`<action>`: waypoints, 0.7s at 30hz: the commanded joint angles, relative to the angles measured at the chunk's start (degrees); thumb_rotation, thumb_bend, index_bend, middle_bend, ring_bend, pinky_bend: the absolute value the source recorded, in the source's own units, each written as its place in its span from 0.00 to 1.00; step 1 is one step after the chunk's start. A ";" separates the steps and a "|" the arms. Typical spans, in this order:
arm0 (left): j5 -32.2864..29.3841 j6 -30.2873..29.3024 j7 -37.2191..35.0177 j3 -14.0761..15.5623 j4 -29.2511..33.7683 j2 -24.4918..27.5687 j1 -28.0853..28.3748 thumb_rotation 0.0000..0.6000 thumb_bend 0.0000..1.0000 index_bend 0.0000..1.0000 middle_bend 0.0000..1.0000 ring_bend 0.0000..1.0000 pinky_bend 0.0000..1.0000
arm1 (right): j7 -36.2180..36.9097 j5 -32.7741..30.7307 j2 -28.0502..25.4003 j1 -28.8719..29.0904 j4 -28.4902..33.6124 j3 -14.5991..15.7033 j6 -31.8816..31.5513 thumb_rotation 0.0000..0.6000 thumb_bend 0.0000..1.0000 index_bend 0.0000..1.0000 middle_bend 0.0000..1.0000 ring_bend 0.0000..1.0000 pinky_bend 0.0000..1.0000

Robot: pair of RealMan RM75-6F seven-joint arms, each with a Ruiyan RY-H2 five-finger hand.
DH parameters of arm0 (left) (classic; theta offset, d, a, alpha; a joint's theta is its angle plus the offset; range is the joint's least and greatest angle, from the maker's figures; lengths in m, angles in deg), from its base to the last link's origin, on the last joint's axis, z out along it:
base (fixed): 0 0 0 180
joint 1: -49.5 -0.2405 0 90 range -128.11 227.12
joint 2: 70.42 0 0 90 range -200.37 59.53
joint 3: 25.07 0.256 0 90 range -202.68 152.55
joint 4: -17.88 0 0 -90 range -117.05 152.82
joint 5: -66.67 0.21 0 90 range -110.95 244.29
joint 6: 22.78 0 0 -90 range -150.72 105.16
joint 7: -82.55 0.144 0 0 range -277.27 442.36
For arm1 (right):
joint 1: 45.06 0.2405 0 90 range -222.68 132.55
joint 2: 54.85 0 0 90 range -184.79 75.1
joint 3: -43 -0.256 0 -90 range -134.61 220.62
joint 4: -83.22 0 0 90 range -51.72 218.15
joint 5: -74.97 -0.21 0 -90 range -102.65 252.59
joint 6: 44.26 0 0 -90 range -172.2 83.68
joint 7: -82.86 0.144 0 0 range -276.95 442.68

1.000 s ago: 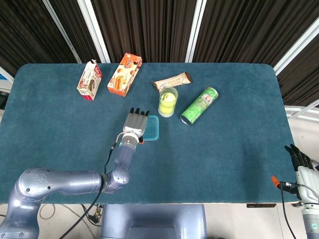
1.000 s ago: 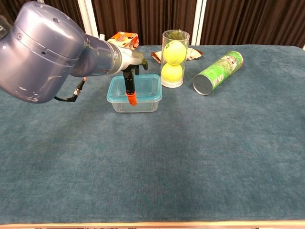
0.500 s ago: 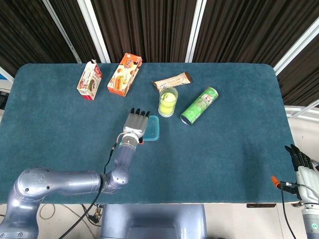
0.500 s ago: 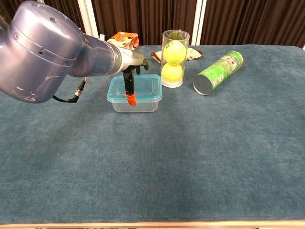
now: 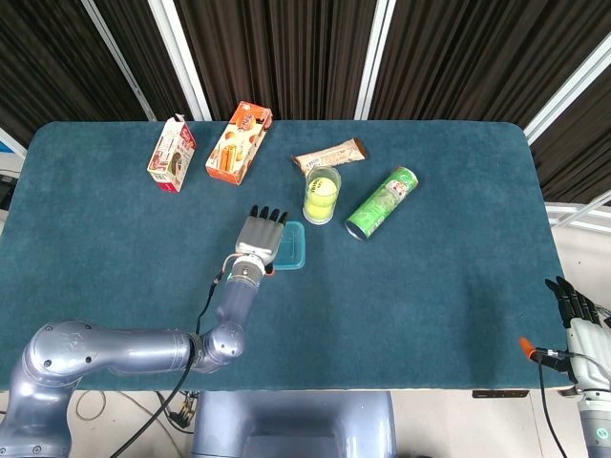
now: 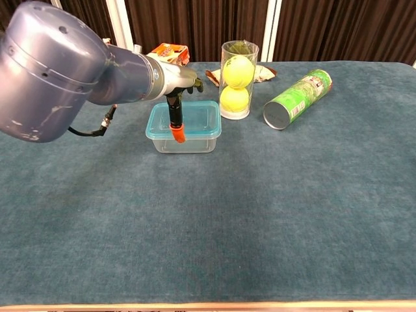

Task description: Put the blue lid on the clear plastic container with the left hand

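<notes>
One blue lid [image 6: 184, 118] seated on one clear plastic container [image 6: 184, 140] near mid-table, left hand [image 5: 261, 235] spread flat over its left part — holding nothing. Just beyond: one tube of two tennis balls [image 6: 237, 80], one green can [image 6: 297, 99] lying down, one snack bar [image 5: 329, 155], two cartons [image 5: 239, 142] further left. Broad open cloth toward the near edge of the table [image 5: 449, 305] — right hand [image 5: 578, 307] off the right corner, fingers straight and apart.

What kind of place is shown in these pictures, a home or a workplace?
Most likely a robot test or recording setup, not a home. A table covered in teal cloth stands before dark curtains, and mixed goods lie spread on it: snack boxes, a tube of tennis balls and a green can.
</notes>
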 commanded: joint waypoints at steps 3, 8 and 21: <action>1.25 -1.03 -0.31 0.58 2.56 1.06 -0.54 1.00 0.07 0.00 0.05 0.00 0.00 | -0.15 0.02 0.01 0.00 0.01 0.02 -0.01 1.00 0.29 0.10 0.00 0.00 0.00; 4.04 -2.74 -0.91 1.38 5.99 2.92 -1.28 1.00 0.07 0.00 0.08 0.00 0.00 | -0.31 -0.05 0.06 -0.01 -0.02 -0.02 -0.09 1.00 0.29 0.10 0.00 0.00 0.00; 18.77 0.32 -12.71 1.20 5.37 6.41 -5.58 1.00 0.28 0.28 0.30 0.01 0.00 | -0.51 -0.91 0.31 -0.20 0.16 -0.39 -0.41 1.00 0.29 0.10 0.00 0.00 0.00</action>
